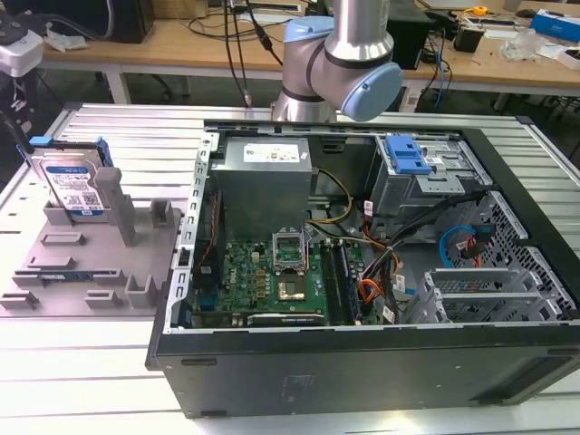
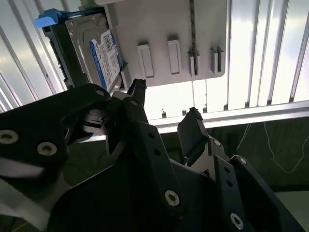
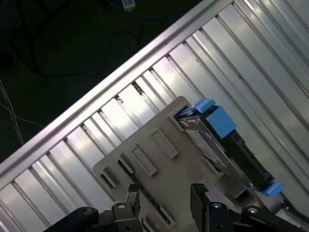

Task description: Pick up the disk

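The disk (image 1: 72, 186) stands upright on its edge in a slot of a grey fixture plate (image 1: 91, 263) at the exterior view's left, its white-and-blue label facing out and blue rails on its sides. Both wrist views show the disk (image 2: 99, 53) (image 3: 206, 145) from above, held in the plate (image 2: 183, 34) (image 3: 145, 159). My gripper (image 2: 165, 104) (image 3: 164, 195) hangs open well above the plate, off to one side of the disk, with nothing between its black fingers (image 2: 137, 92).
An open computer case (image 1: 362, 353) fills the middle of the ribbed metal table (image 1: 91, 390), with a grey power supply box (image 1: 263, 172) and a bright blue caddy (image 1: 405, 154) inside. The arm's base (image 1: 349, 63) stands behind the case. Past the table's edge (image 2: 231, 116) the floor is dark.
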Controlling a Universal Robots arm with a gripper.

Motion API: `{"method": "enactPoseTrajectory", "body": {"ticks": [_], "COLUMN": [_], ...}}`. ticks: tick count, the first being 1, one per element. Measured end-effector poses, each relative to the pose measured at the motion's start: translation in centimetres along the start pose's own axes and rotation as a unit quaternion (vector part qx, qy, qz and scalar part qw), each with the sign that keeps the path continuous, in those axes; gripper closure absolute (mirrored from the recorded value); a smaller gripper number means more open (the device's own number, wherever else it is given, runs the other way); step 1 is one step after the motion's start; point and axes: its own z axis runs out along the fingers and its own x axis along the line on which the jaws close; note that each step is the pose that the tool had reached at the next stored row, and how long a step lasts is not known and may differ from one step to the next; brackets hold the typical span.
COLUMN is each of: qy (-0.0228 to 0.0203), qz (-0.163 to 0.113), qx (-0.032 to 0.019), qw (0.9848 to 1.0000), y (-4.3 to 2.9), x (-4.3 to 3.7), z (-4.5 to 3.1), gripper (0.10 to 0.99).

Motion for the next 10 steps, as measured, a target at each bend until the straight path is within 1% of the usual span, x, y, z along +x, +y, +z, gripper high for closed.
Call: {"method": "enactPoseTrajectory", "body": {"ticks": [1, 2, 6, 9, 10], "qy": [0.0001, 0.0001, -0.0005, -0.0008, -0.0007], "qz": [-0.021, -0.034, -0.073, -0.099, -0.112], "qx": [0.0004, 0.0008, 0.0030, 0.0041, 0.0043], "qw": [0.9998, 0.9994, 0.9973, 0.9950, 0.9937], "y": [0.00, 0.00, -0.01, -0.01, -0.01], "x": [0.00, 0.00, 0.00, 0.00, 0.00], "z": [0.02, 0.04, 0.15, 0.21, 0.24], "gripper": [0.545, 0.545, 0.545, 0.545, 0.545]}}
